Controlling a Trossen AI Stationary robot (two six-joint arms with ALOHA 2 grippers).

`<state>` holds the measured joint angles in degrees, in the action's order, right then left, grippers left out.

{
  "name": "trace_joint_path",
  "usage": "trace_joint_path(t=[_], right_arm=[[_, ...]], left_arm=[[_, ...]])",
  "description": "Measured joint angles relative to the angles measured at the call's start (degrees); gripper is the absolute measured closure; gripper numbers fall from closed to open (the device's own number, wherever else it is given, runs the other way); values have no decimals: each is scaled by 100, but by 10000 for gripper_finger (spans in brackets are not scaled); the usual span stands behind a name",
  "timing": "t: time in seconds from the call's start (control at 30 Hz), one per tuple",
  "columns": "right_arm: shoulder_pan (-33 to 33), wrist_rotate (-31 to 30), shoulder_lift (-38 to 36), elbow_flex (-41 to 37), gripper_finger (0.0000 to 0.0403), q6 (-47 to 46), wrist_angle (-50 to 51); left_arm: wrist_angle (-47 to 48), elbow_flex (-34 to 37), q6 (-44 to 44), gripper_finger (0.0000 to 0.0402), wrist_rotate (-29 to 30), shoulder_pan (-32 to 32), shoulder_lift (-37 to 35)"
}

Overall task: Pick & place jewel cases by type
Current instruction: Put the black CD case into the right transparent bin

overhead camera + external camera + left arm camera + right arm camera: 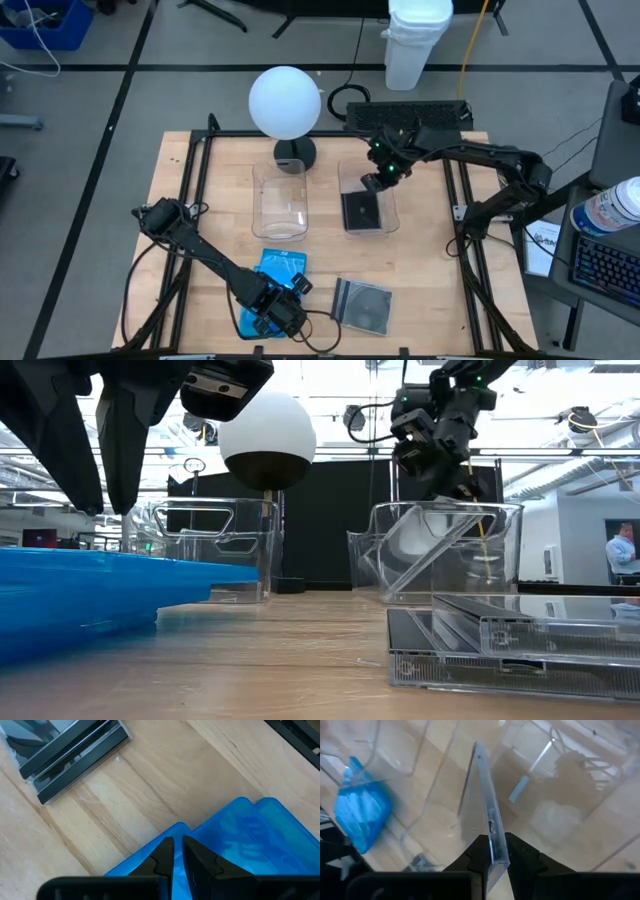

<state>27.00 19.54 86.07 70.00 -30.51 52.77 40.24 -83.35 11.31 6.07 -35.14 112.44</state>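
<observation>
- Wooden tabletop (200, 180) fills the middle of a lab floor, with a white globe lamp (285, 100) at its far side and two clear tubs in front of the lamp.
- Right claw (492, 851) hangs over the right tub (368, 200), its fingers clamped on the edge of a clear case (487, 815) that stands on edge and reaches down into the tub.
- Left claw (174, 854) sits low at the near edge of the table, fingers almost together, just above the blue cases (272, 290), not touching them.
- Left tub (281, 200) lies well beyond the left claw and looks empty.
- Two more clear cases (362, 303) lie stacked just beside the left claw, towards the right arm.
- Handling, as a judgement: these cases are light, stiff and thin, with slick plastic faces and brittle hinges, so a hard squeeze could crack one.
- Best hold is across the thickness at the middle of a free edge, where the stack gives an overhang; a corner grip would likely let the case swing or slip.
</observation>
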Motion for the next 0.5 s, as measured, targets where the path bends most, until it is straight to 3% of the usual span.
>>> trace_joint_path(t=[0.3, 0.5], right_arm=[[3, -538, 6, -342, 325, 142, -13], [2, -517, 8, -645, 294, 97, -486]], left_arm=[[-1, 0, 2, 355, 0, 0, 0], [-12, 0, -10, 355, 0, 0, 0]])
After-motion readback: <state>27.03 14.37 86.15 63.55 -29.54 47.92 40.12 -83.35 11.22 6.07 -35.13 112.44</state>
